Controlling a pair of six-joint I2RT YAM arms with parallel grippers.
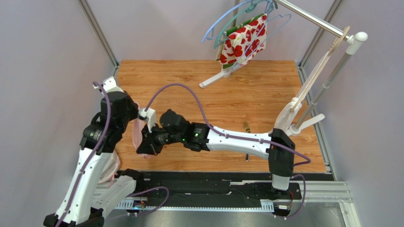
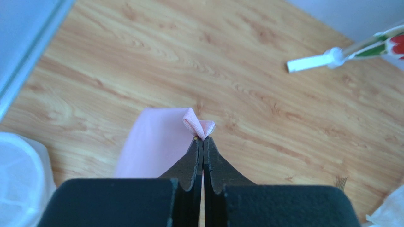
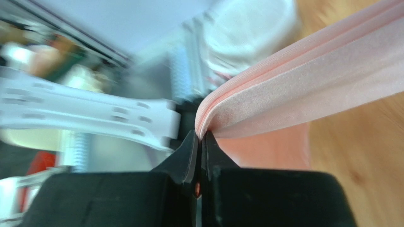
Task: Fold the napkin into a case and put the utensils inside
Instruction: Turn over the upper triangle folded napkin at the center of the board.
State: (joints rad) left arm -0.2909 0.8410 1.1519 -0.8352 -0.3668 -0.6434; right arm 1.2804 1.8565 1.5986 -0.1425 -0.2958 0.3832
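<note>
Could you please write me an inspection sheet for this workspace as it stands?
Surface: wood-grain table.
Job's things: napkin held up between both grippers, folded in layers; fork and dark utensil lying on the table to the right, apart from it.
Clutter: rack with floral cloth at the far edge; white bundle at the near left.
Grippers: left gripper shut on napkin; right gripper shut on napkin's folded edge.
Cables: purple cable arching over the table.
Surroundings: grey walls.

Overhead, most of the napkin (image 1: 137, 131) is hidden; the utensils (image 1: 246, 126) are tiny, indistinct.
</note>
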